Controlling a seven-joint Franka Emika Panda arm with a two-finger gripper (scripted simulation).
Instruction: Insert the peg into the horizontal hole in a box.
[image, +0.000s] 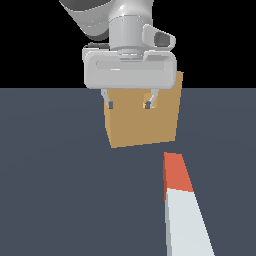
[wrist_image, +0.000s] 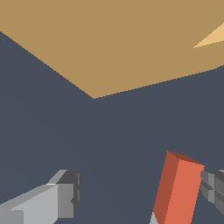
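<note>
Step in hand, as I judge it: the approach to the pick. Nothing is grasped yet, and the insertion is still well off.

Going left to right across the exterior view: my fingers (image: 128, 105) hang in front of the box (image: 142, 125), spread wide, with nothing between them. The box sits on the dark bench (image: 55, 190), upright, a plain tan cube. To the exterior view's right and nearer the camera lies the peg (image: 181, 205), flat on the bench, its orange-red end toward the box and its pale length running out of frame. Peg and box are apart, with bare bench between them.

Wrist view: one finger (wrist_image: 57, 199) is clear of everything. The other finger (wrist_image: 214, 188) sits just beside the peg's red end (wrist_image: 179, 190); I cannot tell whether it touches. The hole (wrist_image: 212, 37) shows only as a lighter orange sliver at the frame's edge.

Next move, my estimate: shift sideways until the peg lies between both fingers, descend, close on it, and grip toward the pale part so the leading end stays free for the hole.
</note>
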